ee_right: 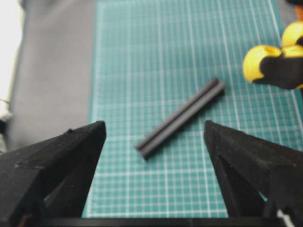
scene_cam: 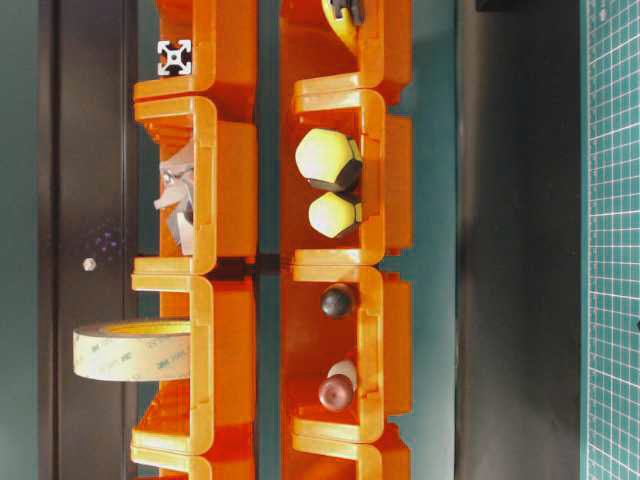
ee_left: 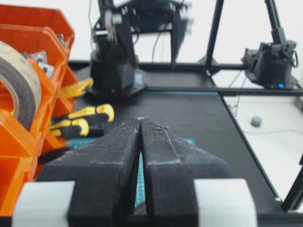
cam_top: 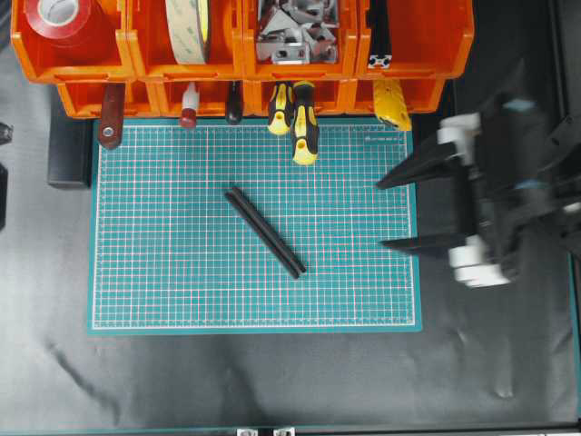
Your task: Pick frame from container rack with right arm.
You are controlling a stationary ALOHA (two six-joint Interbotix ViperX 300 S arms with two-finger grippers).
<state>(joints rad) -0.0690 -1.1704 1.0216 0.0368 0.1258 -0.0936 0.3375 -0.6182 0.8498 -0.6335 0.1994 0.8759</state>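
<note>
The frame (cam_top: 265,232), a long thin black grooved bar, lies slantwise on the green mat (cam_top: 182,272), free of any grip. It also shows in the right wrist view as the frame (ee_right: 182,117), ahead of the fingers. My right gripper (cam_top: 382,215) hangs over the mat's right edge, open wide and empty, pointing left toward the bar. From the wrist, the bar shows between the right gripper's tips, on the mat beyond them. The orange container rack (cam_top: 136,68) runs along the far edge. My left gripper (ee_left: 141,119) is shut and empty.
A second black extrusion's end (cam_top: 379,62) sits in the rack's upper right bin, also visible as the cross-shaped extrusion end (scene_cam: 174,57). Yellow-and-black screwdrivers (cam_top: 304,127) stick out over the mat's far edge. Tape rolls (cam_top: 191,27) and metal brackets (cam_top: 295,32) fill other bins.
</note>
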